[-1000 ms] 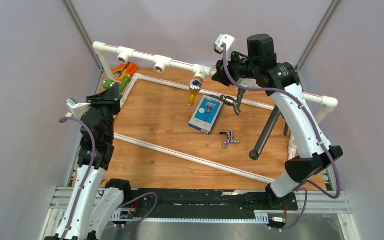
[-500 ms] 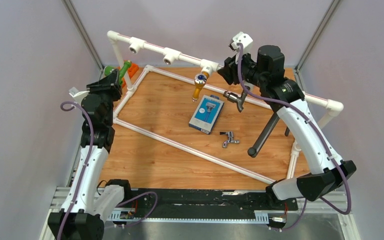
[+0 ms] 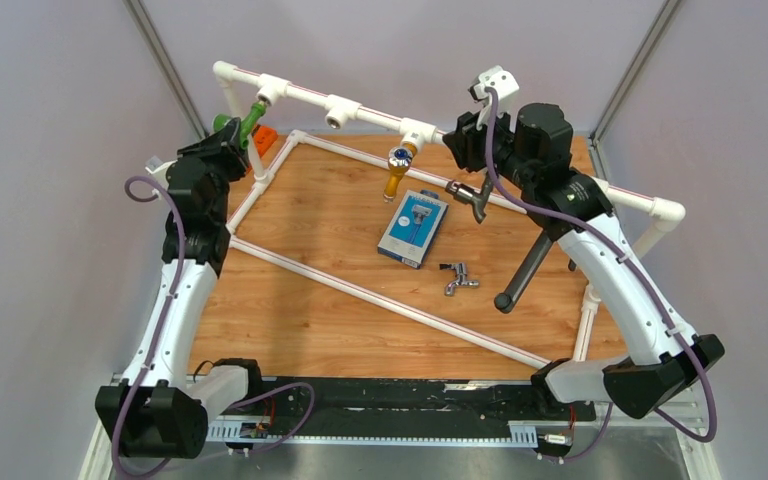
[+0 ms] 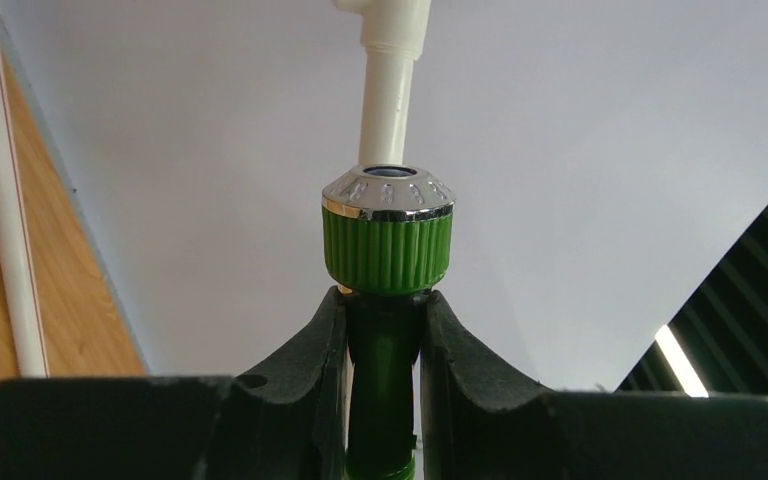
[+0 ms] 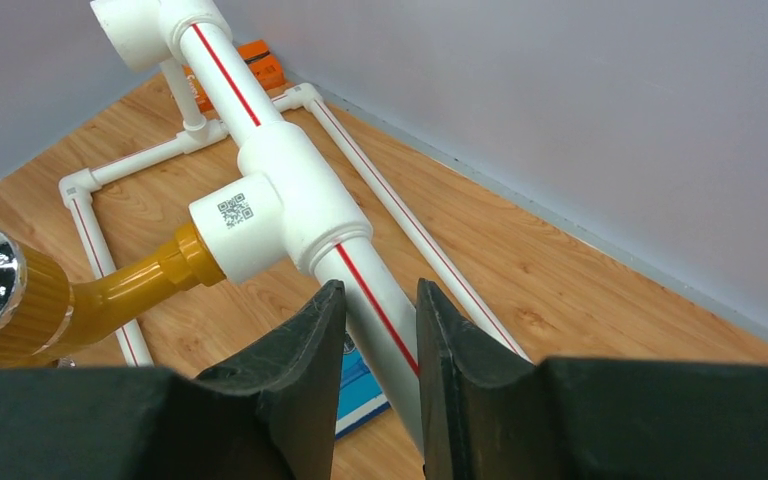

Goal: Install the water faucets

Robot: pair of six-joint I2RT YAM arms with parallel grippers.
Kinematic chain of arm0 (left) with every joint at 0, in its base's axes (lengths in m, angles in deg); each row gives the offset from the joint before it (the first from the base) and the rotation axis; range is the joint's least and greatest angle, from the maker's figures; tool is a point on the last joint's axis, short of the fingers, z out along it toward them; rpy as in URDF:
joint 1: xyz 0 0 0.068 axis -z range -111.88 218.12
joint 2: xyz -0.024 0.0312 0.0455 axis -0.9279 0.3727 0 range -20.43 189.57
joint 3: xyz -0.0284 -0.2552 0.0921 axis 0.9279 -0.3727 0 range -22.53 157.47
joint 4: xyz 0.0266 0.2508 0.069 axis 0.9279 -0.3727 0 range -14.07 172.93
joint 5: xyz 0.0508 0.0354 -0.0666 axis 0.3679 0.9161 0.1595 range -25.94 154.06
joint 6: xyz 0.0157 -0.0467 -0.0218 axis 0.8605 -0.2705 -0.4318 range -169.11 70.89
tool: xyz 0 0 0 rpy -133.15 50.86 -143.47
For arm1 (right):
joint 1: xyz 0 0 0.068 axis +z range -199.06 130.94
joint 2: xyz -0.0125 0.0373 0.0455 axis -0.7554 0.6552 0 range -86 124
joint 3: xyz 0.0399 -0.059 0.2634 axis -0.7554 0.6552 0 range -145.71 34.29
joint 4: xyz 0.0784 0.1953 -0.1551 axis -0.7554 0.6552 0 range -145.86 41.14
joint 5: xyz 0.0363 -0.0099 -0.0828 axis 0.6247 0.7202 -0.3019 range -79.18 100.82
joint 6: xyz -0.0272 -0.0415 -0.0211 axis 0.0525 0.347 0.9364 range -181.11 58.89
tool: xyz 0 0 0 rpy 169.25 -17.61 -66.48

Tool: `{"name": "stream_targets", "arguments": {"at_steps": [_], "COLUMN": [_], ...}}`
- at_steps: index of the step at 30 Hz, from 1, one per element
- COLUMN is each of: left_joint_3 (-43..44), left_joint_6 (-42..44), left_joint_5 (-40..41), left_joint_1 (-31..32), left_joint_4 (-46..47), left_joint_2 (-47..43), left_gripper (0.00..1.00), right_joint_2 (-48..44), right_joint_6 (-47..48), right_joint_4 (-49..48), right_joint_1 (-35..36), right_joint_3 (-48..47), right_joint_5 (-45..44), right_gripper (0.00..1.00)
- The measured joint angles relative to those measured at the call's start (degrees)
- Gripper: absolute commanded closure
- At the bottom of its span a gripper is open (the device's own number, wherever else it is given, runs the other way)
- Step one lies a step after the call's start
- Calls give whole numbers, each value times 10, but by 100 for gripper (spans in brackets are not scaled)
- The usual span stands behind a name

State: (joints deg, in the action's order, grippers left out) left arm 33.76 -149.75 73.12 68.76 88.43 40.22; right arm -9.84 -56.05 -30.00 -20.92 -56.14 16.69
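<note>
Green faucet [image 4: 387, 250] | held, left end effector [image 4: 383, 305] | pipe frame [image 5: 290, 190] | held, right end effector [image 5: 375, 295]

The left gripper [image 4: 384, 305] is closed on a green plastic faucet [image 4: 387, 250], its two black fingers [image 4: 318, 345] pressed against the narrow green stem on either side. Above the fingertips sits the faucet's ribbed green knob, topped by a chrome cap. Directly beyond the cap a white pipe [image 4: 387, 105] rises to a wider white fitting [image 4: 384, 15] at the top edge; contact between cap and pipe cannot be judged. A red-striped white pipe [image 4: 0, 190] lies on the wooden board [image 4: 70, 330] at left, under a pale grey wall [image 4: 210, 150].
</note>
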Motion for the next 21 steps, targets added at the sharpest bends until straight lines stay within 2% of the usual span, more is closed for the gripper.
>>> {"name": "stream_targets", "arguments": {"at_steps": [5,6,9,13,16,21], "left_joint_3": [37,43,55,58,58,58], "left_joint_6": [1,2,4,6,9,11], "left_joint_5": [26,31,34,35,35,27], "left_joint_1": [0,0,0,0,0,0], "left_joint_4": [-32,-37,-45,-51,-61,-63], "left_joint_2": [3,4,12,28,34,37], "left_gripper": [100,100,100,100,100,100], "right_joint_2": [-1,-1,-2,7,39,108], "right_joint_6": [12,13,20,33,50,87], "right_joint_4": [0,0,0,29,84,169], "right_joint_1": [13,14,17,21,24,26], "right_joint_3": [0,0,0,-26,-82,-177], "right_joint_5": [-22,-24,-26,-34,-33,-17], "right_gripper": [100,97,75,51,39,28]}}
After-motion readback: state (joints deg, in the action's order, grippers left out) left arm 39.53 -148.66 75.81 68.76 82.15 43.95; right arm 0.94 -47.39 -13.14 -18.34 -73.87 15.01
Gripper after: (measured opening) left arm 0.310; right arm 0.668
